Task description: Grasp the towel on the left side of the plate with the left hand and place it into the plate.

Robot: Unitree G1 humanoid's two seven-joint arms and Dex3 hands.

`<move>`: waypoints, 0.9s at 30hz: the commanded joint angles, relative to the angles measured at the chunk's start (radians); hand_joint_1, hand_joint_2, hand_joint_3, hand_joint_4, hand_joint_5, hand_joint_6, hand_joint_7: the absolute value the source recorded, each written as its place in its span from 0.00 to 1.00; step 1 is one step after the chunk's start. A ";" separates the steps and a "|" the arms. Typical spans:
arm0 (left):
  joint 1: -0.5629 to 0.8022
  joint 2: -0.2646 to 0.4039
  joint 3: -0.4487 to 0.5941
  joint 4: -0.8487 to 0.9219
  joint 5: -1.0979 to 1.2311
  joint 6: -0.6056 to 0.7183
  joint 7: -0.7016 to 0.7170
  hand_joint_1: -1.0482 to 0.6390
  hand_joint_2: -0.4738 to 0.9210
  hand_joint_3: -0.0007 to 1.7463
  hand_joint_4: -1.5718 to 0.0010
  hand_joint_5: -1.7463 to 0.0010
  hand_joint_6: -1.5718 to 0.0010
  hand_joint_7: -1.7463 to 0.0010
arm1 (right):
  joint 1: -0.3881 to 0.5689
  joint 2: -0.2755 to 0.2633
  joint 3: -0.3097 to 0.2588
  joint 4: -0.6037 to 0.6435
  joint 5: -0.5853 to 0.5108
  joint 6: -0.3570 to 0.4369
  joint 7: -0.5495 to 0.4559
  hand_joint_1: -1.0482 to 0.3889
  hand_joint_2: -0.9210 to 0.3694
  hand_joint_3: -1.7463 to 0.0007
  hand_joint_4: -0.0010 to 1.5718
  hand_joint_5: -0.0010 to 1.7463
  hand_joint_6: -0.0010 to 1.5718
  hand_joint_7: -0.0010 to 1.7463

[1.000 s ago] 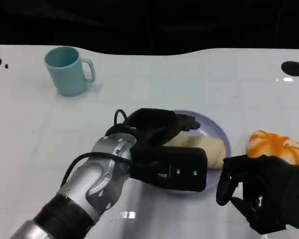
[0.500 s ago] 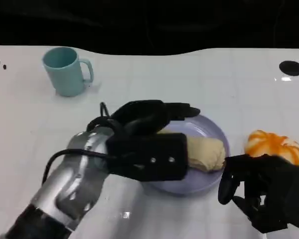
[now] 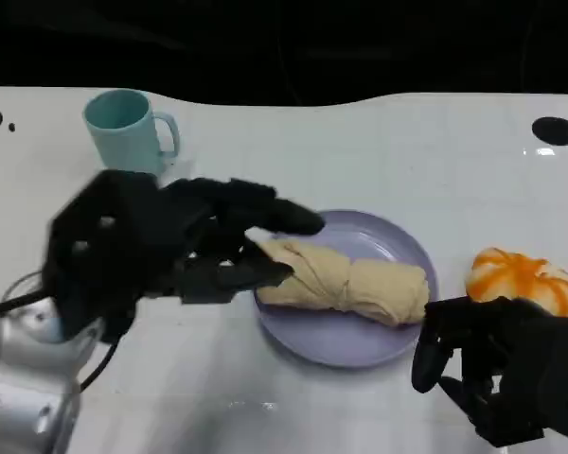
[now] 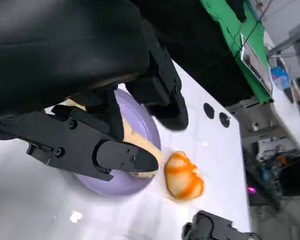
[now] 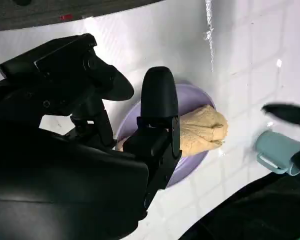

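Left robot hand (image 3: 161, 251) spread (empty).

One towel (image 3: 346, 281) lies in one plate (image 3: 341, 336). There is also one mug (image 3: 125, 132) and one orange thing (image 3: 519, 278).

A teal mug (image 3: 125, 132) is standing upright toward the far left of a white counter (image 3: 360, 151), its handle pointing right. An orange-and-white striped, pumpkin-like object (image 3: 519, 278) is sitting near the counter's right edge. Two round black holes (image 3: 555, 130) are showing in the surface at the far corners, with darkness lying beyond the counter's curved back edge.
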 commanded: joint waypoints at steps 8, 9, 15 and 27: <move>0.204 0.112 0.155 -0.266 -0.222 0.245 0.012 0.59 0.63 0.81 0.47 0.00 0.49 0.16 | 0.017 -0.008 0.001 -0.015 0.000 -0.015 -0.001 0.73 0.27 0.39 0.47 1.00 0.44 0.80; 0.216 0.113 0.165 -0.286 -0.236 0.270 0.022 0.59 0.63 0.82 0.45 0.00 0.47 0.15 | 0.019 -0.008 0.000 -0.013 0.000 -0.019 -0.002 0.73 0.26 0.39 0.47 1.00 0.44 0.80; 0.287 0.136 0.159 -0.379 -0.246 0.355 0.085 0.59 0.62 0.83 0.46 0.00 0.48 0.12 | 0.025 -0.016 -0.021 -0.002 0.006 -0.033 0.004 0.73 0.26 0.39 0.47 1.00 0.44 0.81; 0.247 0.152 0.108 -0.233 -0.277 0.407 0.114 0.60 0.61 0.86 0.45 0.00 0.49 0.06 | 0.034 -0.024 -0.058 0.027 0.015 -0.073 0.013 0.74 0.26 0.40 0.45 1.00 0.44 0.81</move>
